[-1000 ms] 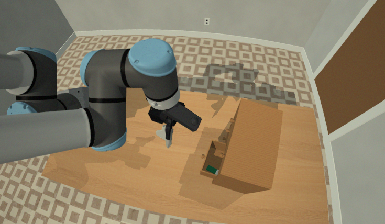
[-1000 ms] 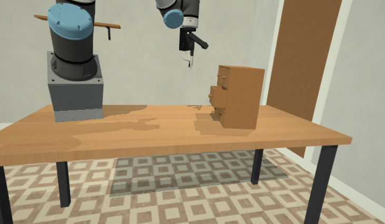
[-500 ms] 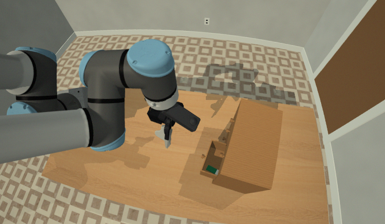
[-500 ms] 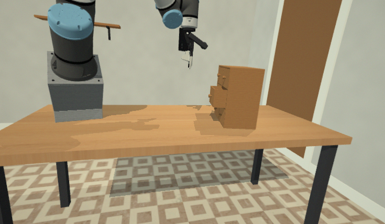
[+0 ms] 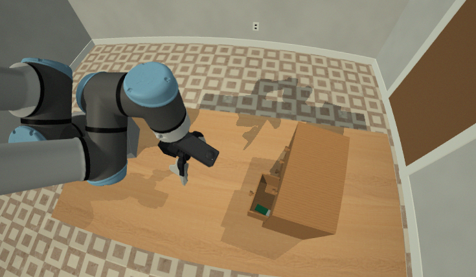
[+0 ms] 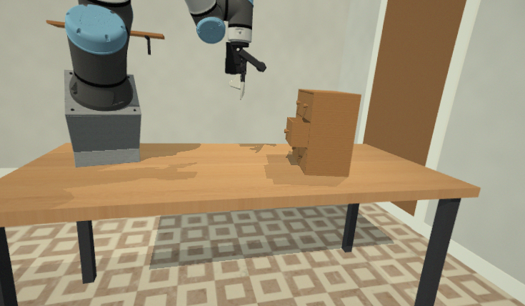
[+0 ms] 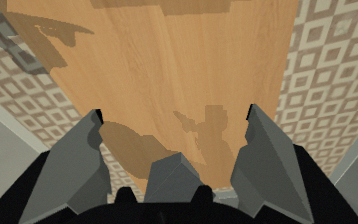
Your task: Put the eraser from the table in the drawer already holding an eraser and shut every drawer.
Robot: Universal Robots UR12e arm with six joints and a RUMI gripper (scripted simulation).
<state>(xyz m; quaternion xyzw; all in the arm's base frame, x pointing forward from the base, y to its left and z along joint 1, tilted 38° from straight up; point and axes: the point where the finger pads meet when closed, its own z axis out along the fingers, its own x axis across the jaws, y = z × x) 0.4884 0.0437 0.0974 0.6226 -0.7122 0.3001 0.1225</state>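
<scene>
The wooden chest [image 5: 313,178] [image 6: 330,133] stands upright. One mid-height drawer [image 5: 257,214] [image 6: 298,133] sticks out from its front, at the end nearer the exterior camera. A green eraser with a white end [image 5: 261,209] lies inside that drawer, near its side wall; the rest of the drawer is partly hidden by the chest top. No other eraser shows in any view. My gripper [image 7: 174,107] [image 6: 241,91] is open and empty, high above the table and in front of the chest, well apart from the drawer.
The wooden table [image 5: 212,220] [image 6: 203,186] [image 7: 165,65] carries the chest and the grey robot base [image 6: 104,133]. Knobs of the other drawers stick out of the chest front, including the upper ones [image 6: 305,105]. Shadows of the arm and chest lie on the table.
</scene>
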